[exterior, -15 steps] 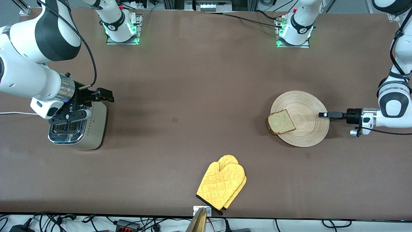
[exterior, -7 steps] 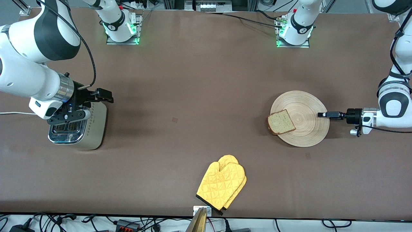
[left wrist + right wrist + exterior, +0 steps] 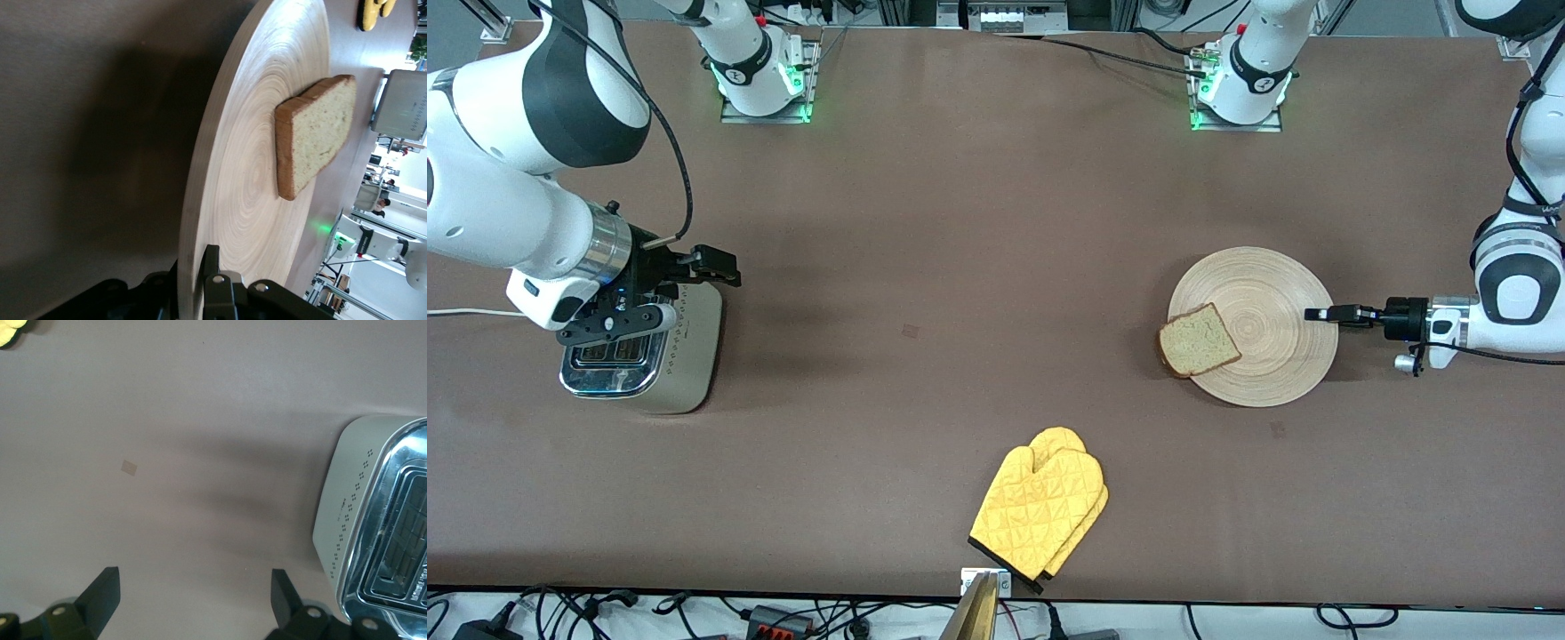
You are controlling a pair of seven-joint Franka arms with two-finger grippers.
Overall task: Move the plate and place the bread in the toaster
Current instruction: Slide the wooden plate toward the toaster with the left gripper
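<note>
1. One toaster [image 3: 645,351] stands on the desk [image 3: 960,222] near the edge at the right arm's end, its chrome top and two dark slots facing up and a white cord [image 3: 463,312] running off toward that edge.
2. One right gripper [image 3: 663,289] hangs over the toaster's top, its two fingers spread wide with nothing between them; in the right wrist view the fingertips [image 3: 107,587] frame bare desk beside the toaster [image 3: 373,533].
3. One pair of yellow oven mitts [image 3: 1040,511], one laid on the other, lies at the desk's edge nearest the front camera, about midway along it.
4. One slice of bread [image 3: 1199,340] lies flat on the plate [image 3: 1272,293], overhanging the part of its rim that faces the right arm's end.
5. One round wooden plate sits toward the left arm's end of the desk, well apart from the toaster.
6. One left gripper [image 3: 1320,313] reaches in level with the desk and is clamped on the plate's rim, one finger [image 3: 217,287] above it and one below; the bread [image 3: 313,133] lies on the plate at the rim away from that grip.
</note>
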